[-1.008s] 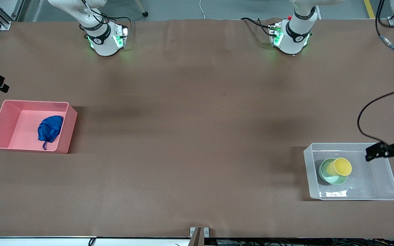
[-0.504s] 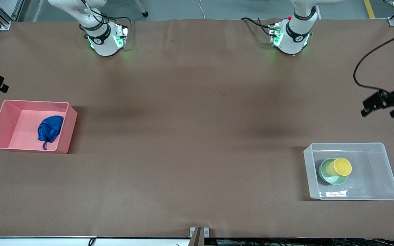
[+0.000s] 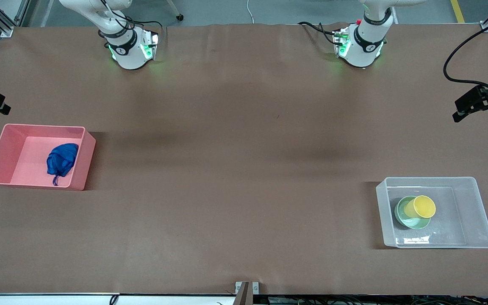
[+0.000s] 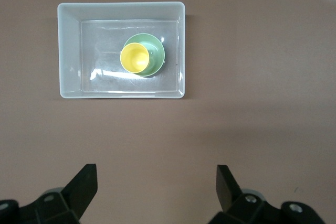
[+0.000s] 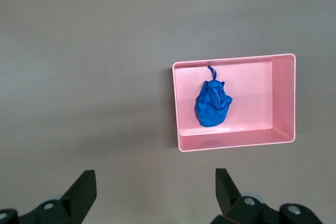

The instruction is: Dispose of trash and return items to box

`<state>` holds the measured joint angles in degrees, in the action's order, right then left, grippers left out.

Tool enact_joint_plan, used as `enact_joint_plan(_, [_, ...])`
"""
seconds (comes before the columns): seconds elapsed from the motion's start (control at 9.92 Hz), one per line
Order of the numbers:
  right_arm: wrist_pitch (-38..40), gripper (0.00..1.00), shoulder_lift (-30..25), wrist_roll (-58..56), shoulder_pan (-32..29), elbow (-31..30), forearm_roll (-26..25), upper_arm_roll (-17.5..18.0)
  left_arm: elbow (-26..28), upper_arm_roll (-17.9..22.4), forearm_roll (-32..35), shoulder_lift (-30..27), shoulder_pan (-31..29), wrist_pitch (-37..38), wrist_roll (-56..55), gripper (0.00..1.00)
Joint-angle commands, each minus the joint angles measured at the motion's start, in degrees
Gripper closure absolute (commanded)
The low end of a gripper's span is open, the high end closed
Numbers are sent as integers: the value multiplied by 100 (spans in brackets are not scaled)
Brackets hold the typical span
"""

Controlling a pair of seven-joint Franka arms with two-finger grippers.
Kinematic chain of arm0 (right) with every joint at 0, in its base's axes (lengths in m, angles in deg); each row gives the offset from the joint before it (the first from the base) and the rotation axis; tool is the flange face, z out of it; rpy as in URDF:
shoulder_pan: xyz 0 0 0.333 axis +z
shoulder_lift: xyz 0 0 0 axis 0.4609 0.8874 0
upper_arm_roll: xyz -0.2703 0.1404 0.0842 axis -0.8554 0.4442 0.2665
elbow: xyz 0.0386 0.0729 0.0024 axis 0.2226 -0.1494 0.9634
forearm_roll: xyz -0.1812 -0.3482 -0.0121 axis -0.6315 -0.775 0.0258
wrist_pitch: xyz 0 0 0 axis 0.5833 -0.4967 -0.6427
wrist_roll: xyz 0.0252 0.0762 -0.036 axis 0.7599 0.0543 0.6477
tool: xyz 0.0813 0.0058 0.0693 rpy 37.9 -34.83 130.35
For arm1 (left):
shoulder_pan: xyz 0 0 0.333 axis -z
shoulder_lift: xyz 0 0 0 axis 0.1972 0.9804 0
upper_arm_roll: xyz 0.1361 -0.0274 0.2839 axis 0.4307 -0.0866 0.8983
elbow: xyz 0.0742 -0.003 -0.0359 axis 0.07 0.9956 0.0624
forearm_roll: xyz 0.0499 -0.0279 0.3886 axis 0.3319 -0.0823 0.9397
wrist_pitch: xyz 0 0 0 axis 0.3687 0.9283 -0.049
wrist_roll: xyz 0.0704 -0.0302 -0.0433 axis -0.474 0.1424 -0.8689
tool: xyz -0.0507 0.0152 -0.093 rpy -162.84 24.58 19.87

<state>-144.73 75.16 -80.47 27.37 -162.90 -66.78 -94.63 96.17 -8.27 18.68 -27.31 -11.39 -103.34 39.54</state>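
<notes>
The blue wad (image 3: pixel 61 160) lies in the pink bin (image 3: pixel 11 148); both also show in the right wrist view, the wad (image 5: pixel 212 104) in the bin (image 5: pixel 283 98). The yellow cup (image 3: pixel 424 206) stands in the mint-green bowl (image 3: pixel 404 212) inside the clear box (image 3: pixel 479 212). The left wrist view shows the cup (image 4: pixel 134 57), the bowl (image 4: pixel 156 51) and the box (image 4: pixel 68 51). My left gripper (image 3: pixel 477 116) (image 4: pixel 156 177) is open and empty, high over bare table near the box. My right gripper (image 5: pixel 156 182) is open and empty, high over the table beside the pink bin.
Brown paper covers the table (image 3: pixel 244 169). The pink bin stands at the right arm's end and the clear box at the left arm's end. Both arm bases (image 3: pixel 129 51) (image 3: pixel 360 46) stand along the table's edge farthest from the front camera.
My left gripper has moved off the clear box toward the bases' side of the table, open and empty. The right arm, the bins and their contents have not moved.
</notes>
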Motion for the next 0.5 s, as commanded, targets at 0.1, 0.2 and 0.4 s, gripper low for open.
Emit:
enact_joint_plan(0.1, [35, 0, -44, -4, -71, -4, 8, 63, 198, -78, 96, 3, 10, 404, -269, 0])
enact_joint_plan(0.2, [35, 0, -44, -4, -71, -4, -1, 63, 234, -174, 87, 2, 10, 404, -332, 0])
enact_joint_plan(0.4, [35, 0, -44, -4, -80, -4, -1, 55, 243, -184, 60, 11, 10, 404, -315, 0])
